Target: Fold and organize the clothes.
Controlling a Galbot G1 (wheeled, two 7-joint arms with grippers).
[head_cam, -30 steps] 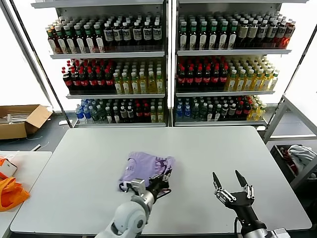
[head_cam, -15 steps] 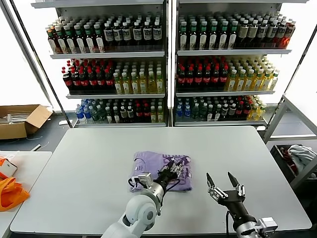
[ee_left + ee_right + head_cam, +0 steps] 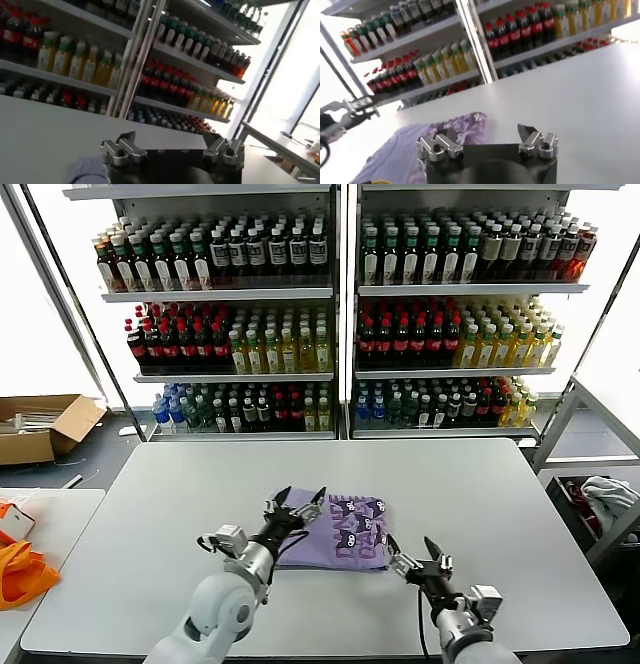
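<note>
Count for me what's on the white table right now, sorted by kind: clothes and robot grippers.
Lavender T-shirt, folded: 1
Grippers: 2, left gripper at the shirt's left edge, right gripper at its right corner, both open
Total: 3

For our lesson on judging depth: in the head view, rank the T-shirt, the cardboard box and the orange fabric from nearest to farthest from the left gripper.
1. T-shirt: folded at the table's middle, right beside the open left gripper.
2. Orange fabric: on the side table, far out to the robot's left.
3. Cardboard box: on the floor, left and farther back, by the shelves.
</note>
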